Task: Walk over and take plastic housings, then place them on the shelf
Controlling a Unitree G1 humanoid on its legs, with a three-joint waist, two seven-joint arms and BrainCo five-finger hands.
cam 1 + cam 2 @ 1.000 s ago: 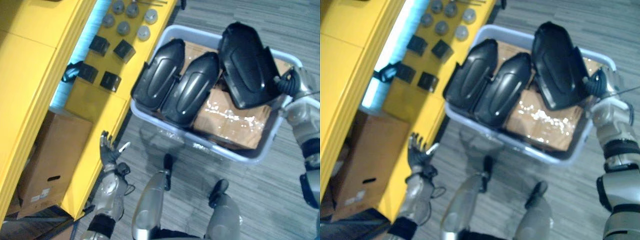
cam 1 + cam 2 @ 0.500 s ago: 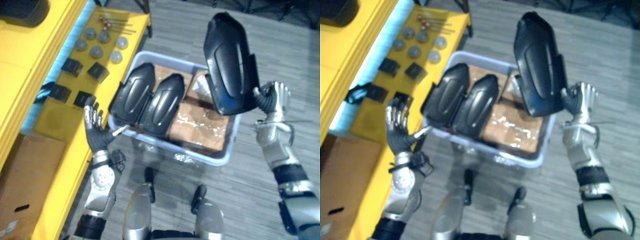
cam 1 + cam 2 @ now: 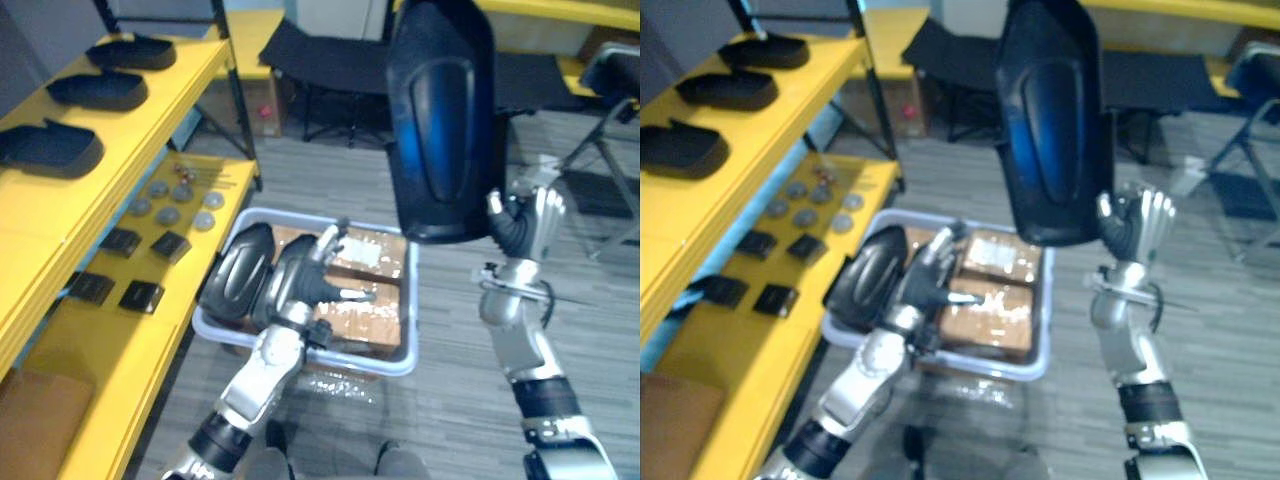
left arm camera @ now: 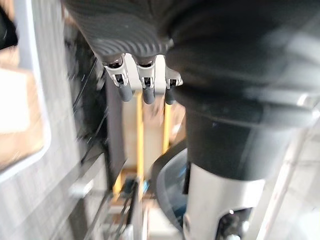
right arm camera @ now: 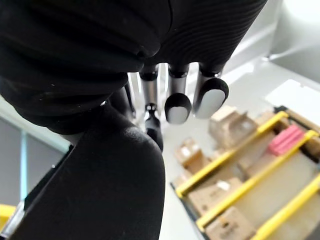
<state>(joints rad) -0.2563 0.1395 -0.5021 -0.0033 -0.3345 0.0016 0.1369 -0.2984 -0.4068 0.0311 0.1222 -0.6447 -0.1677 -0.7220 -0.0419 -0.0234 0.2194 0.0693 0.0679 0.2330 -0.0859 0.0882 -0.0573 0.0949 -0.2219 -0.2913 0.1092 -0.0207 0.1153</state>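
Yellow shelf at the left carries three dark housings on its upper level. Grey crate on the floor holds two plastic housings. The third housing stands upright, well clear of the crate and higher than half a second ago. The right hand is curled round its lower edge. The left hand, formerly beside the crate, is now over it, fingers loosely spread.
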